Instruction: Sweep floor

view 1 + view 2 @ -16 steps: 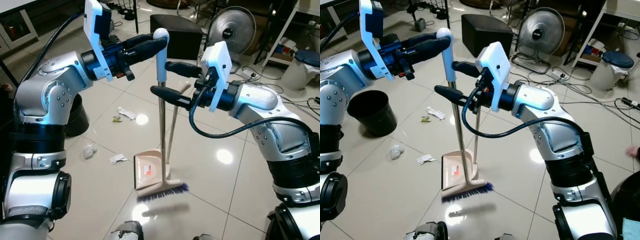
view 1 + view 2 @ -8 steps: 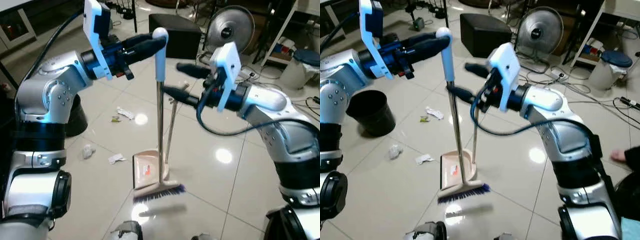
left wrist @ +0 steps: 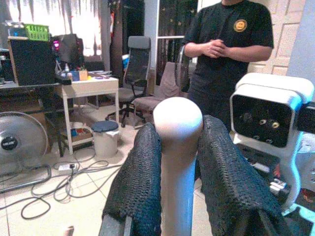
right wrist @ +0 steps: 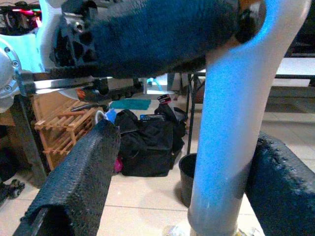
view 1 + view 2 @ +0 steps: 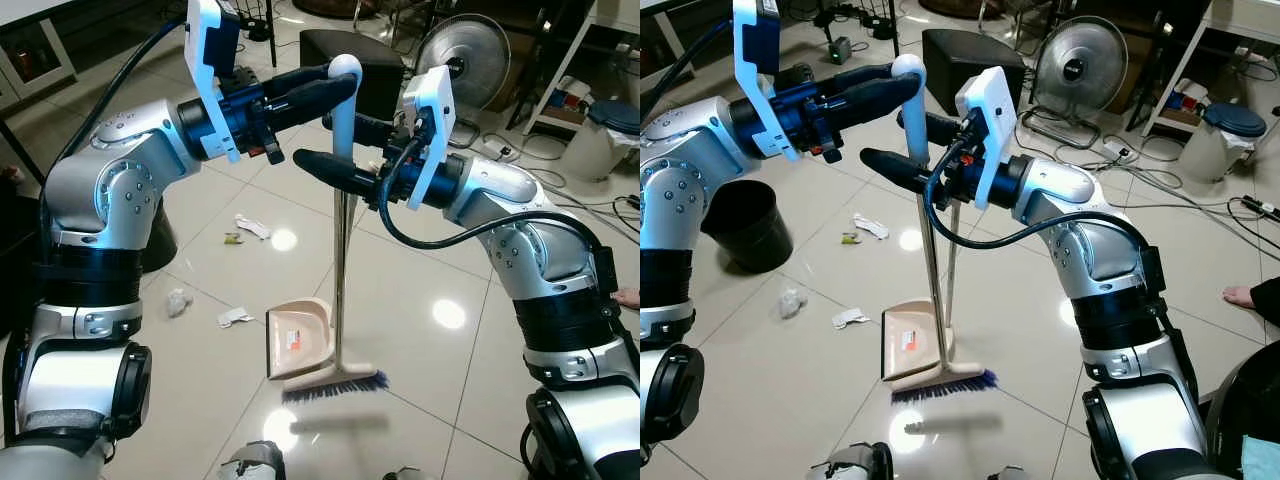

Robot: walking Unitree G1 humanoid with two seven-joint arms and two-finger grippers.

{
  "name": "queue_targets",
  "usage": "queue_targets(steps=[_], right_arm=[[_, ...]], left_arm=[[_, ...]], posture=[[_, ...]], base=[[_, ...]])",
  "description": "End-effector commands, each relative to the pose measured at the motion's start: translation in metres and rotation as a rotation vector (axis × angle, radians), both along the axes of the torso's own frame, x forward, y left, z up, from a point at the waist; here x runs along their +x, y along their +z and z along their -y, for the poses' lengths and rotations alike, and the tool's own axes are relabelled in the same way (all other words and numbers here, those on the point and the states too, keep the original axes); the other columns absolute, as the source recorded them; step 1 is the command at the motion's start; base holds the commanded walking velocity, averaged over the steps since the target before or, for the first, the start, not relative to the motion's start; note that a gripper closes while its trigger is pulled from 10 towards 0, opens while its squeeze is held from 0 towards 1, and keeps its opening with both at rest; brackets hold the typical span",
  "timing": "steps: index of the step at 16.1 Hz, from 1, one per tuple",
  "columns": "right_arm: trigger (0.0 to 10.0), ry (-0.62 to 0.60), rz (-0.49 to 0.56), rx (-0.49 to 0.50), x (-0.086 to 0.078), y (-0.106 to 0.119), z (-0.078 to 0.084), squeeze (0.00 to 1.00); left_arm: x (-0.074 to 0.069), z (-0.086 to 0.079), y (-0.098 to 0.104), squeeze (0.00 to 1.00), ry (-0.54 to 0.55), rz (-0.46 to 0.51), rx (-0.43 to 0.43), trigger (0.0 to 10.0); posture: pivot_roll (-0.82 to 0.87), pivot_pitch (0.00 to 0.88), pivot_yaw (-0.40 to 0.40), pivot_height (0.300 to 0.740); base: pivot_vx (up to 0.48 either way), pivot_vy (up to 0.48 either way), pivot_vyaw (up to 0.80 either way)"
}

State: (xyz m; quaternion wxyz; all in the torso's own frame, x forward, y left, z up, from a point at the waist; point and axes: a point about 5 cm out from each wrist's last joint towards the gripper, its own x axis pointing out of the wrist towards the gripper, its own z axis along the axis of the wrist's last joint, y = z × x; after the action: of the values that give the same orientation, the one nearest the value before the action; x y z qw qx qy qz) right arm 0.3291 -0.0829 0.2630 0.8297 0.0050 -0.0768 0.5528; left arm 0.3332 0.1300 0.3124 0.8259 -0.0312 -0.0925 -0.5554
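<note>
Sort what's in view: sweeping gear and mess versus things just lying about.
For the job: broom held at its top by the left claw; right claw open around its pole; dustpan; paper scraps; black bin.

Lying about: fan; black box; cables.

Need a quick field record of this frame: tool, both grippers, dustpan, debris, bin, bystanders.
tool: broom with white-topped metal handle, upright, blue bristles above the tiled floor
left gripper: shut on the broom handle's rounded top
right gripper: open, fingers either side of the handle just below the left gripper
dustpan: beige plastic dustpan, on the floor beside the bristles
debris: crumpled paper scraps on the tiles left of the dustpan
bin: black bin on the robot's left
bystanders: person in black shirt, standing, hands clasped
</note>
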Motion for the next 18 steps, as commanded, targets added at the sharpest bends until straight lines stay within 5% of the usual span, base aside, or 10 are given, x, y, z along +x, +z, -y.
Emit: queue_targets(steps=[1, 2, 3, 18], right_arm=[[10.0, 0.009, 0.024, -0.025, 0.0017, 0.0035, -0.0018, 0.0], [8.6, 0.0, 0.021, -0.048, 0.0035, 0.0009, -0.0005, 0.0], [0.0, -0.003, 0.016, -0.055, 0.0046, -0.0009, 0.001, 0.0], [0.0, 0.014, 0.022, -0.062, 0.0105, 0.0027, -0.0007, 0.0]], left_arm=[[-0.0072, 0.0066, 0.0133, 0.0, -0.044, 0.049, -0.008, 0.0], [-0.0077, 0.0068, 0.0145, 0.0, -0.046, 0.05, -0.01, 0.0], [-0.0079, 0.0069, 0.0148, 0.0, -0.047, 0.05, -0.011, 0.0], [-0.0112, 0.0122, 0.0139, 0.0, -0.069, 0.045, -0.016, 0.0]], posture=[[-0.04, 0.038, 0.016, 0.74], [-0.04, 0.038, 0.016, 0.74], [-0.05, 0.038, 0.017, 0.74], [-0.05, 0.045, 0.014, 0.74]], base=[[0.0, 0.0, 0.0], [0.0, 0.0, 0.0], [0.0, 0.0, 0.0], [0.0, 0.0, 0.0]])
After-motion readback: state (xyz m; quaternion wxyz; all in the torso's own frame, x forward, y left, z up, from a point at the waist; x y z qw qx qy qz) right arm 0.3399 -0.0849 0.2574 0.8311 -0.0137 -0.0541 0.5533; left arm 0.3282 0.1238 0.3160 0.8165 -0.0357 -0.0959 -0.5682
